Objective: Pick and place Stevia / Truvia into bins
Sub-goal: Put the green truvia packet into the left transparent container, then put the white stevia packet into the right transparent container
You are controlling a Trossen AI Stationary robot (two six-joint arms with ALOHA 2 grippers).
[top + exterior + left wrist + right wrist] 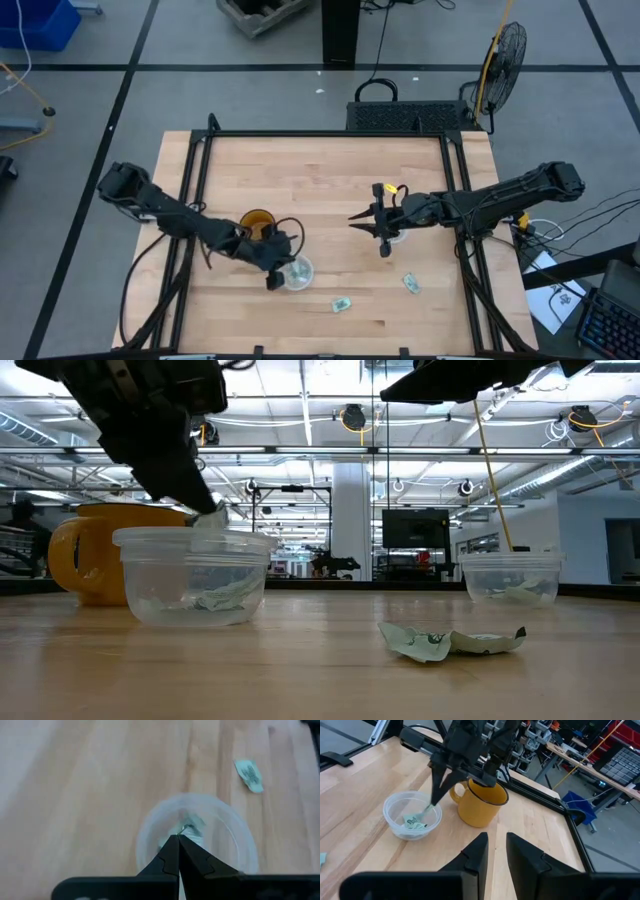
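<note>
Surface: pale wooden table, dark frame.
Room: workshop behind.
Left gripper: pinching a sachet over the cup beside the mug.
Right gripper: empty, fingers apart.

My left gripper is pinching a sachet over the clear cup. Another sachet is lying apart on the table.

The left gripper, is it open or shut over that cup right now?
Shut. The left gripper has its fingers pressed together, pinching a sachet above the clear cup beside the mug.
</note>
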